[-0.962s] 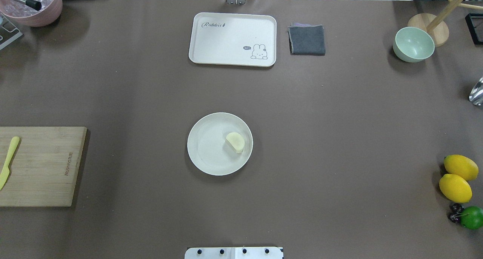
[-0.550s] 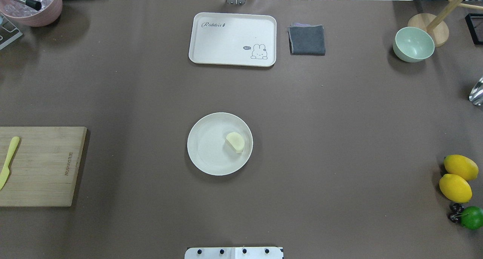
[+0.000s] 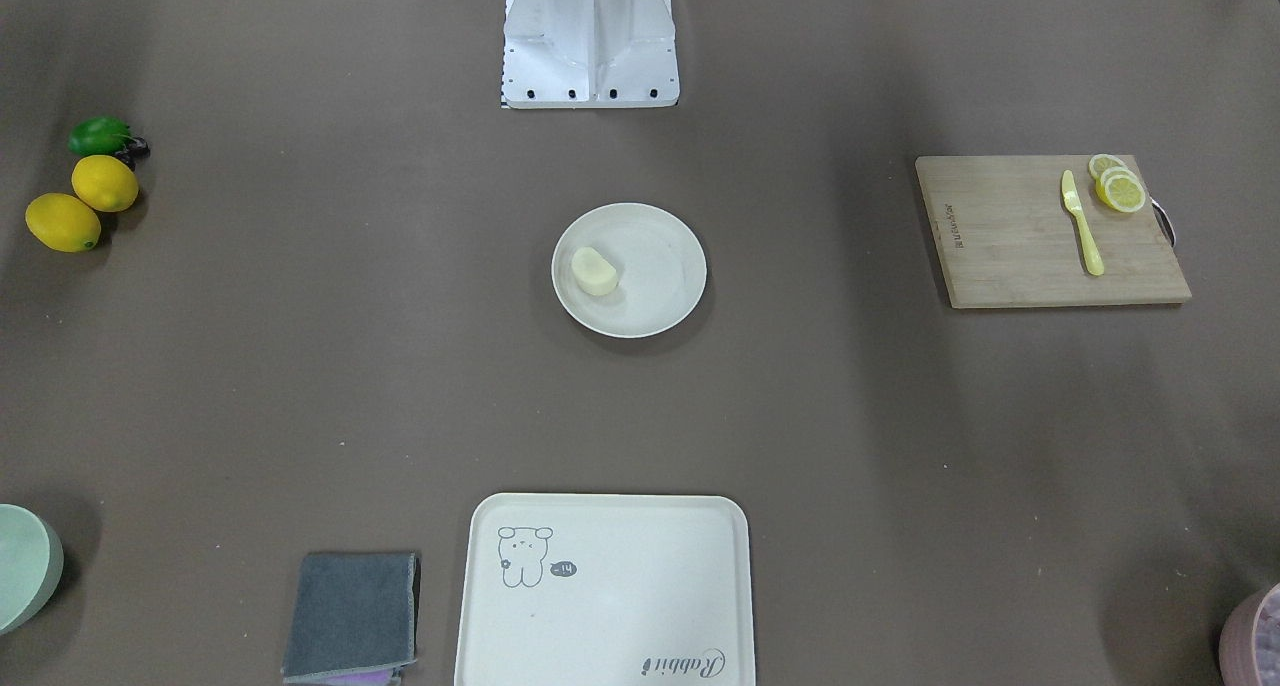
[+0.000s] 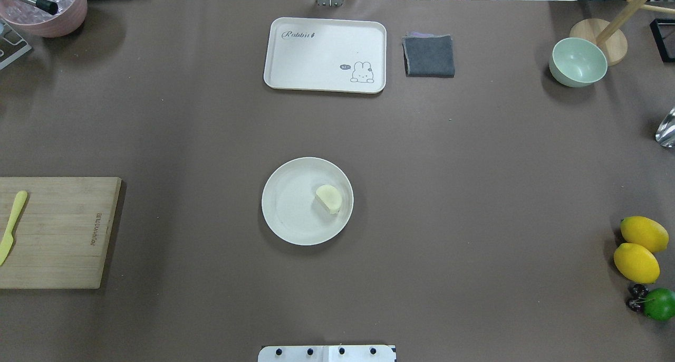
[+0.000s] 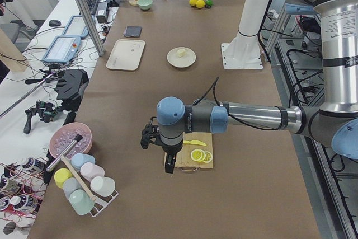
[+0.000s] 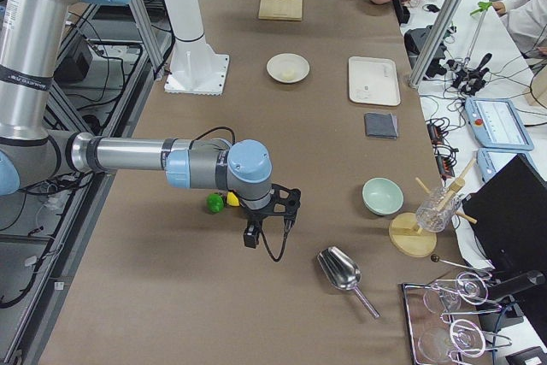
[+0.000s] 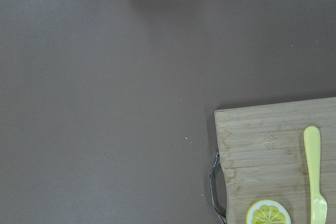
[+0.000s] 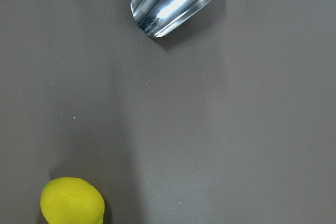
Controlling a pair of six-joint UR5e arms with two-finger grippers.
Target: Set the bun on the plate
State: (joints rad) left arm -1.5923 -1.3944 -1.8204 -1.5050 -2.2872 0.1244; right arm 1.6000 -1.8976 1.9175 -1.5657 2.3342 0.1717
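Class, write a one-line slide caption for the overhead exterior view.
Task complete: the bun rests on the plate, right of its centre.

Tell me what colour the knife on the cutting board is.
Pale yellow-green. The knife shows best in the exterior front-facing view.

Table (image 4: 474,193): brown cover, faintly creased, fills both top views. White bench (image 5: 31,40) runs along its far side and carries a keyboard (image 5: 92,1), tablets (image 5: 61,48) and loose cables. Aluminium post (image 5: 84,12) stands at the bench edge. Grey floor (image 6: 60,245) on the near side. Light is even, shadows soft.
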